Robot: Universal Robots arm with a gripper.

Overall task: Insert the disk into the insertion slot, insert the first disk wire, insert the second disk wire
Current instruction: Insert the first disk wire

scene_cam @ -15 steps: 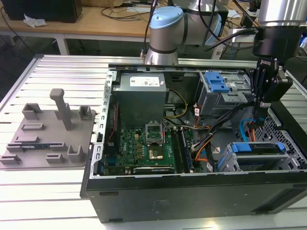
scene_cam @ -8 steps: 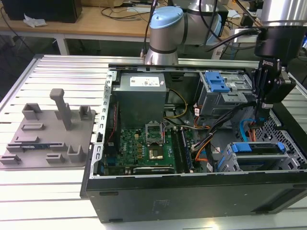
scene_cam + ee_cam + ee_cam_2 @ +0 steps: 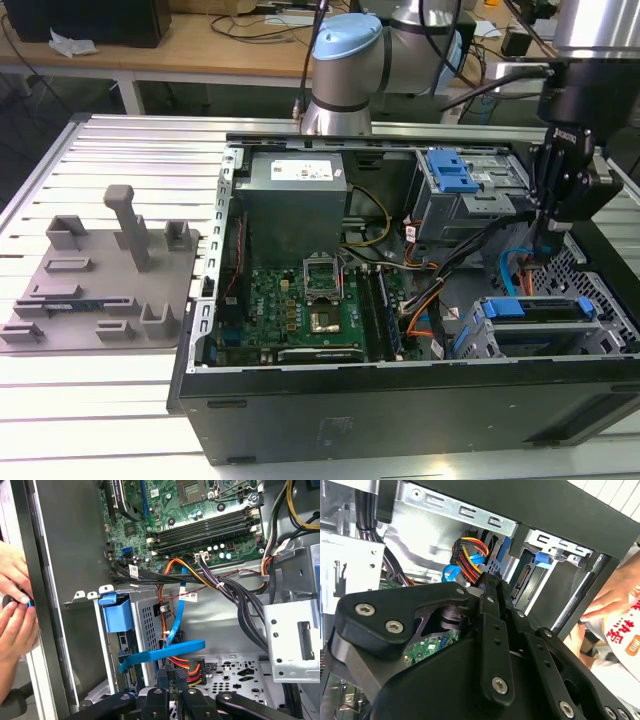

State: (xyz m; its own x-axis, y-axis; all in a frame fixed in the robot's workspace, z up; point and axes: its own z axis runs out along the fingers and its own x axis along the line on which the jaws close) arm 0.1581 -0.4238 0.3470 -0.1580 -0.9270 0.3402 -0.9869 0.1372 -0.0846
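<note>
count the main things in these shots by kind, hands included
open computer case: 1
grey fixture plate: 1
disk: 1
grey metal box with blue latch: 1
gripper: 1
person's hands: 2
total: 7

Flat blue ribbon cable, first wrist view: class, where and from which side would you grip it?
Grip the flat blue ribbon cable probably at its loop by the grey perforated drive cage, from the open side of the case: there it stands clear of metal; elsewhere it runs among wires.
</note>
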